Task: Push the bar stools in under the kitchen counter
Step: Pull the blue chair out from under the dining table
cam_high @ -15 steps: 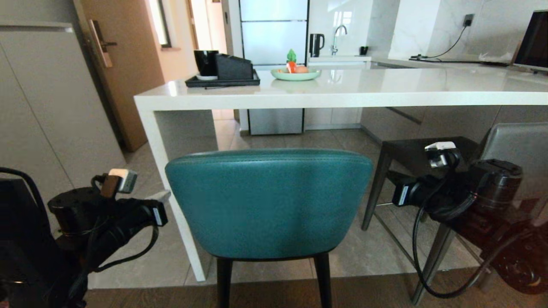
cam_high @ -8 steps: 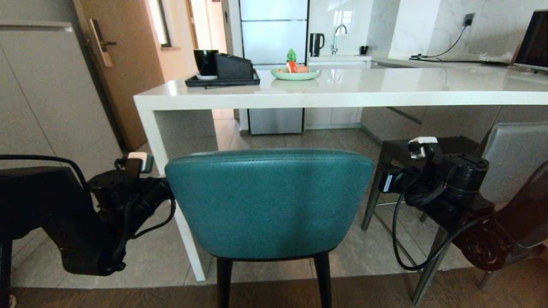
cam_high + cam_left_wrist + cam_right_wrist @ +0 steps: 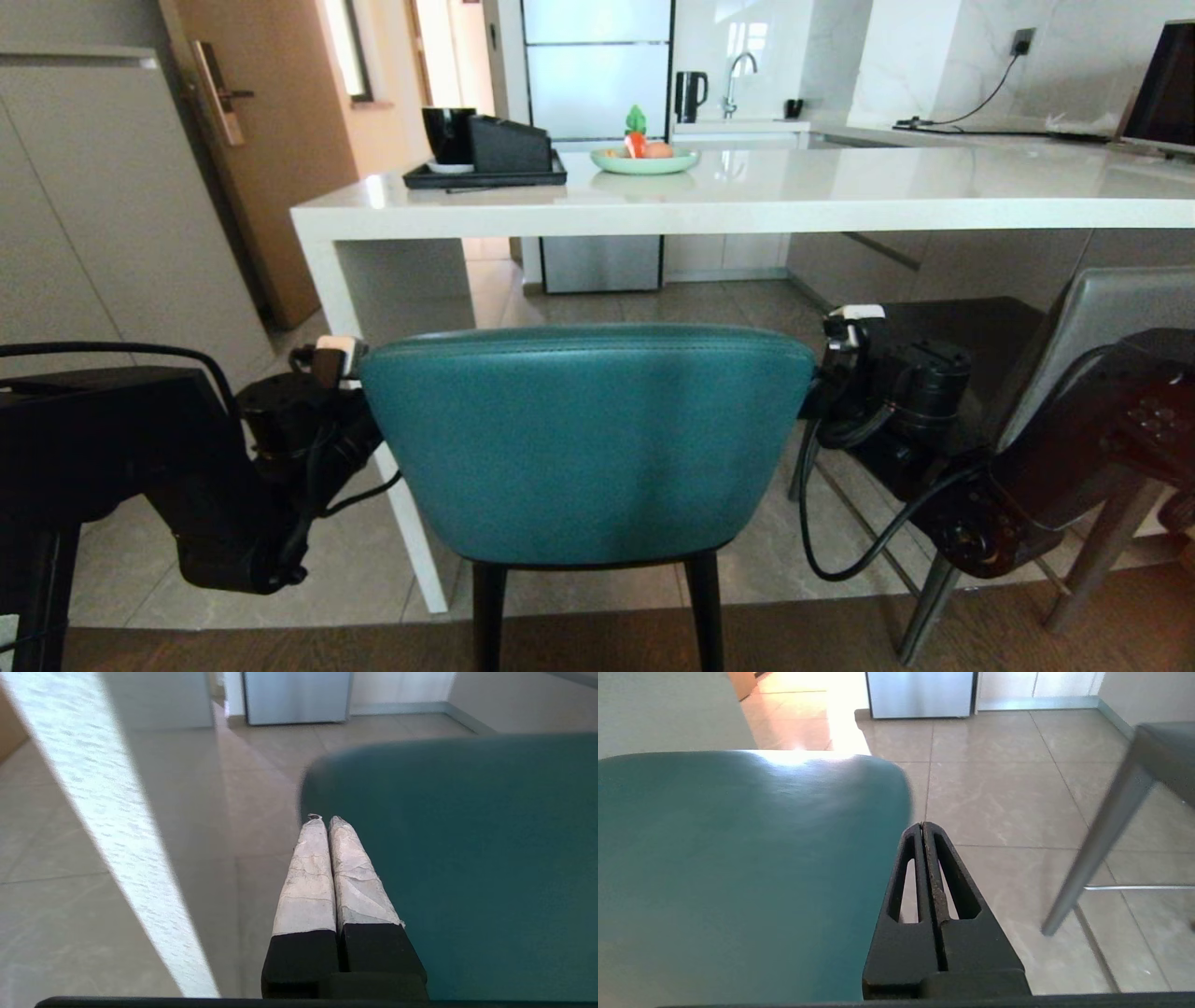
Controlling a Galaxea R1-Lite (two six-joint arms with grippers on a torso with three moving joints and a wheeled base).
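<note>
Squarely ahead, curved teal stool (image 3: 586, 443)

I am looking into a home kitchen: a long glossy white counter (image 3: 747, 201) carries a black tray (image 3: 485, 177) with a cup and a green plate of fruit (image 3: 644, 163), with a teal bar stool (image 3: 588, 439) and a grey one (image 3: 1111, 317) drawn up to it. Behind it I see a tall fridge (image 3: 597, 75), a black kettle (image 3: 690, 97) and a sink tap (image 3: 738, 79) against glossy white walls. A wooden door (image 3: 271, 140) with a handle and pale floor tiles (image 3: 691, 303) add to the domestic look.
</note>
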